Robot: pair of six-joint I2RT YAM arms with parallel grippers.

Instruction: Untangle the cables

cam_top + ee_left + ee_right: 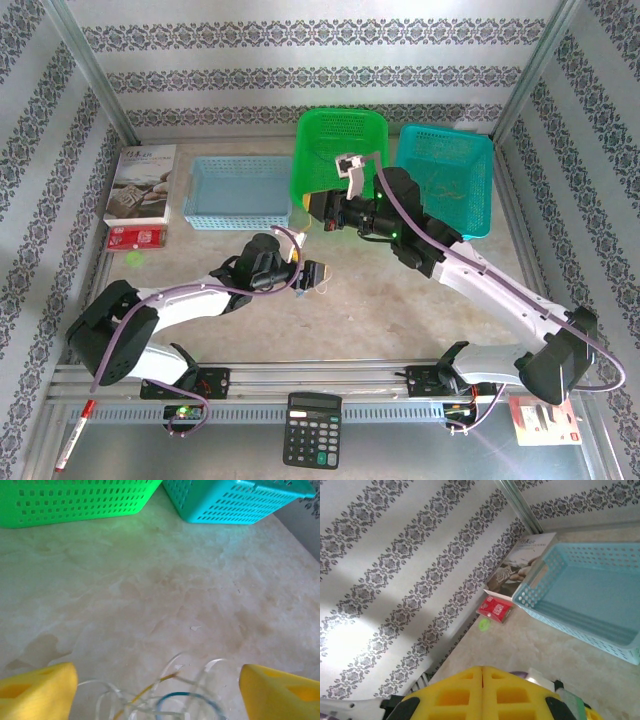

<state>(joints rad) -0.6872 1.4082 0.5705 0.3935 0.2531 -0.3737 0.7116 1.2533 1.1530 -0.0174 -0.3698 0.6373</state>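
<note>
Patterned wallpaper closes the booth on three sides, and the mottled beige table (pixel 400 305) sits beneath the overhead camera. Over at ten o'clock a book (pixel 140 180) lies flat with a red packet (pixel 135 237) just beside its near edge. Next along is a light blue basket (pixel 238 192). Close to the table's centre hangs the left gripper (pixel 312 275), its yellow fingers (pixel 37 692) standing wide apart with nothing pinched. The cables (pixel 161 681) lie on the table in the gap between those fingers, a loose little tangle spread more or less crosswise from one finger toward the other. Seen from the left wrist, the yellowish-tan wire slants from seven o'clock up to one o'clock, its free end pointing toward one o'clock. The white wires arch in open loops around it, and the dark blue one curls into a ring at six o'clock. At twelve o'clock a green basket (pixel 340 150) is propped up on a tilt, and the right gripper (pixel 322 215) hovers just in front of it, fingers pressed flat together on nothing I can make out. A teal basket (pixel 447 178) leans at one o'clock. A calculator (pixel 312 430) rests at six o'clock by the rail.
</note>
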